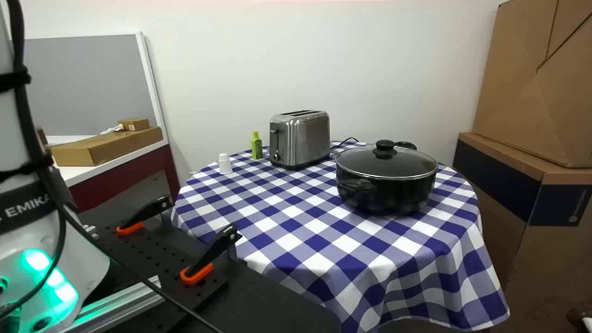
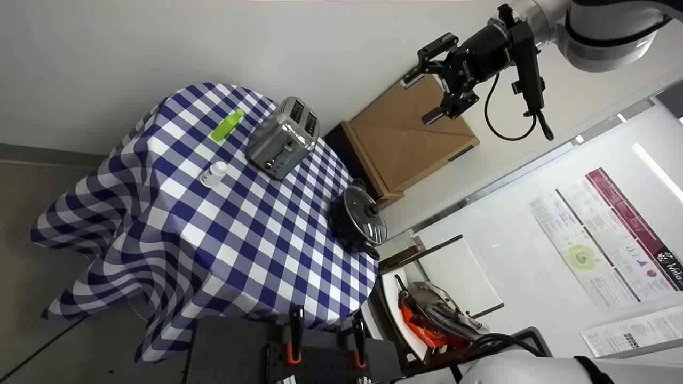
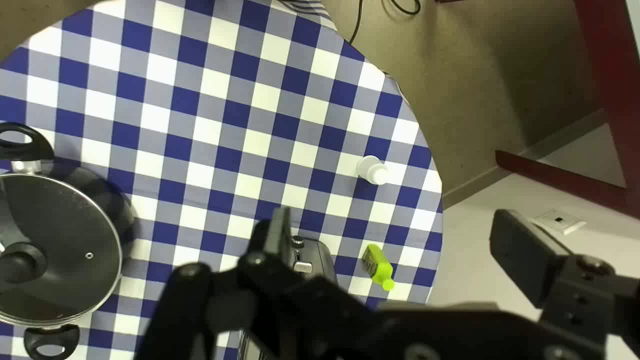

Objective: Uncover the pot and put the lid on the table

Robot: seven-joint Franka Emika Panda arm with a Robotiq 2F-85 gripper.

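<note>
A black pot (image 1: 384, 194) stands on the table (image 1: 286, 208) with a blue-and-white checked cloth. Its glass lid (image 1: 407, 164), with a metal rim and a black knob (image 1: 385, 149), lies on top of it. The pot (image 2: 341, 226) and lid (image 2: 355, 200) also show in an exterior view. In the wrist view the lid (image 3: 65, 235) is cut off by the left edge. My gripper (image 2: 418, 100) is open and empty, high above the table and apart from the pot. In the wrist view its fingers (image 3: 392, 225) are wide apart with nothing between them.
A silver toaster (image 1: 300, 138) stands near the back of the table, beside the pot. A green bottle (image 1: 257, 145) and a white bottle (image 1: 225, 163) stand near the table's far edge. Large cardboard boxes (image 1: 532, 92) stand next to the table by the pot.
</note>
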